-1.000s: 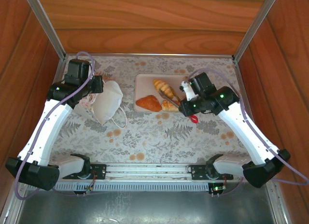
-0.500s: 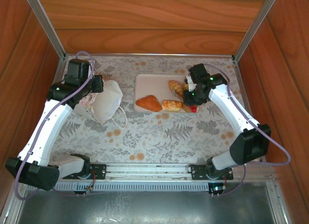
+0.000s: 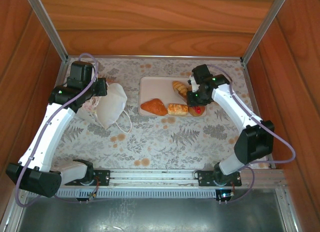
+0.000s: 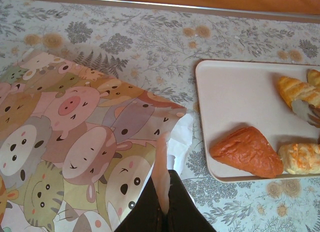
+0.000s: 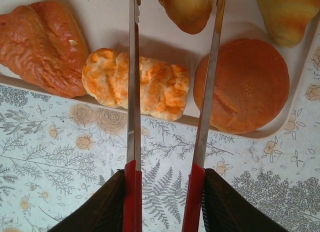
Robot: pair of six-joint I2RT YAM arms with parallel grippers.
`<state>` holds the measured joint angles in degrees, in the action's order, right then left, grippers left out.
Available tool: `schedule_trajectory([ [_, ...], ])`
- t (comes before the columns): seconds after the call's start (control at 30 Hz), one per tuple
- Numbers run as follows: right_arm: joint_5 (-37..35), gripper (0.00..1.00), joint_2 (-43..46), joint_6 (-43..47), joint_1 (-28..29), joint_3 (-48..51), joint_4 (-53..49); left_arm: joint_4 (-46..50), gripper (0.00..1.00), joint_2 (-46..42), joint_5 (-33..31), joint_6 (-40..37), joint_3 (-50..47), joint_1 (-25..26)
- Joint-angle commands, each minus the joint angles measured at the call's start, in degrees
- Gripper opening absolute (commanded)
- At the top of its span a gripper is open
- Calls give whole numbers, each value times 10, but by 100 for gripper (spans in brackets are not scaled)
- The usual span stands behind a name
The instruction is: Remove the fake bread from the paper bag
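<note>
Table (image 3: 165, 137): floral cloth.
Done: I count five breads (image 3: 154, 107) on the tray (image 3: 150, 87).
Tongs (image 5: 133, 92): in right gripper (image 5: 162, 192), blades apart, a loaf (image 5: 187, 9) between.
Left gripper (image 4: 162, 182): pinching paper bag (image 3: 112, 107); remainder hidden.

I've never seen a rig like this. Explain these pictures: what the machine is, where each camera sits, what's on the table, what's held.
These are two robot arms bolted at the table's near edge. One picture looks down from above and behind them. The other two come from a camera on each wrist. On the flowered table lie a white paper bag and a beige tray. The tray holds a triangular pastry, a knobbly roll, a round bun, a golden loaf and one more bread, all toys. The left arm's fingers are pinched shut on what looks like the bag's edge. The right arm's fingers hold metal tongs. Their tips sit either side of the golden loaf; whether they squeeze it, I cannot tell.
</note>
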<state>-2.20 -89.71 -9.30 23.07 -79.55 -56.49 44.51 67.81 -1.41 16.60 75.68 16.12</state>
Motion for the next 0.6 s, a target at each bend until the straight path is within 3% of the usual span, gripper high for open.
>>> schedule_trajectory([
  [0.0,-24,42,0,9,-7,-19,2,-14,0,4,2,6,-3,-5],
  [0.57,-41,47,13,19,-7,-31,-16,-15,0,-2,2,7,-6,-4],
])
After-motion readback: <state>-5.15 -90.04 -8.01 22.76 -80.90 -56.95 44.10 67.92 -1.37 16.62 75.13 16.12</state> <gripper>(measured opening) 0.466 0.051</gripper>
